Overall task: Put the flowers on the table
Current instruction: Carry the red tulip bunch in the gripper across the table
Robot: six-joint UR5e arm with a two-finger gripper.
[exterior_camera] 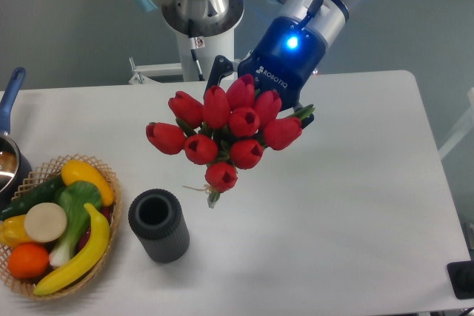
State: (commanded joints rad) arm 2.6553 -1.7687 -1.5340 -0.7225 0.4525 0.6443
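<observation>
The flowers [226, 131], a bunch of red tulip buds with green stems, hang in the air over the middle of the white table [348, 183]. Their heads point toward the camera and hide most of the stems. My gripper [261, 88] is behind the bunch, shut on the stems; one dark finger [219, 72] shows at the upper left of the buds and green leaf tips stick out at the right. A tan string end dangles below the lowest bud.
A dark grey ribbed vase [158, 225] stands upright just below and left of the bunch. A wicker basket [55, 223] of fruit and vegetables sits at the front left edge. A pot with a blue handle [9, 120] is at the far left.
</observation>
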